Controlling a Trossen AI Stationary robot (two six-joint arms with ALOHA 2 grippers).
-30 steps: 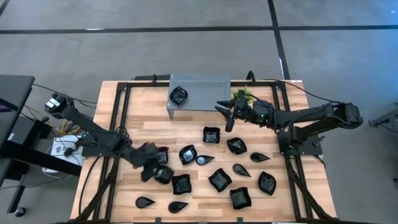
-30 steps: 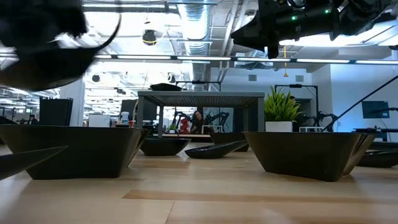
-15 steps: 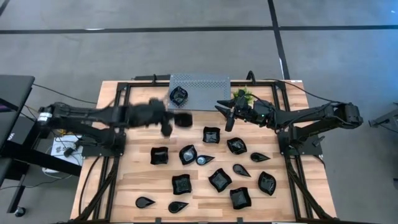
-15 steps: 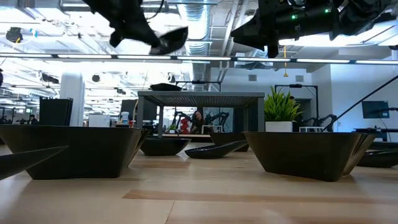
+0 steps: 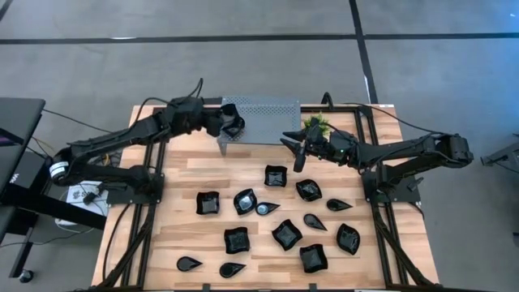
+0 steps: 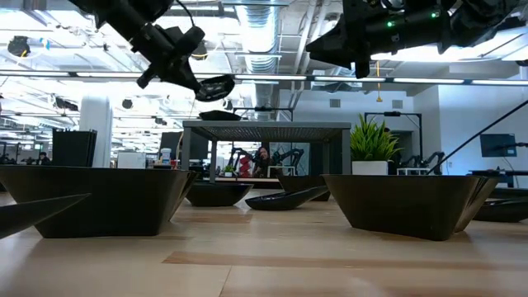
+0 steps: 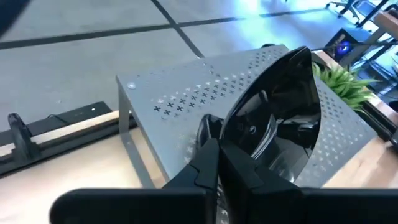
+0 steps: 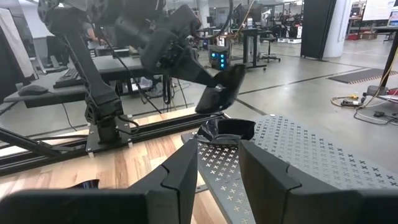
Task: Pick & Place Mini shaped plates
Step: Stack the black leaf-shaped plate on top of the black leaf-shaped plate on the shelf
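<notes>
My left gripper (image 5: 220, 122) is shut on one glossy black mini plate (image 7: 280, 118) and holds it over the left end of the grey perforated stand (image 5: 268, 109). Another black plate (image 8: 227, 129) rests on that stand just below the held one (image 8: 224, 87). Several more black plates (image 5: 276, 174) lie flat on the wooden table, some teardrop-shaped, some wavy-edged squares. My right gripper (image 5: 296, 150) hovers open above the table between the stand and these plates, touching nothing. My left gripper pinches the plate by its rim (image 7: 233, 134), one finger (image 7: 208, 134) on the hollow inner face and the other behind it. The fingers come from the table's left, slanting down. The plate (image 6: 214, 85) is lifted clear, tilted steeply, above the stand.
A small green potted plant (image 5: 316, 124) stands at the stand's right end, close to my right arm. Black frame rails (image 5: 158, 154) run along the table's left, right and far sides. Bare wood (image 5: 190, 170) lies between the stand and the plates.
My left gripper has carried the plate from the near-left part of the table up and toward the far edge, swinging across to the stand's left end, and stayed shut on it. The plate has gone from just above the table to tilted over the stand.
</notes>
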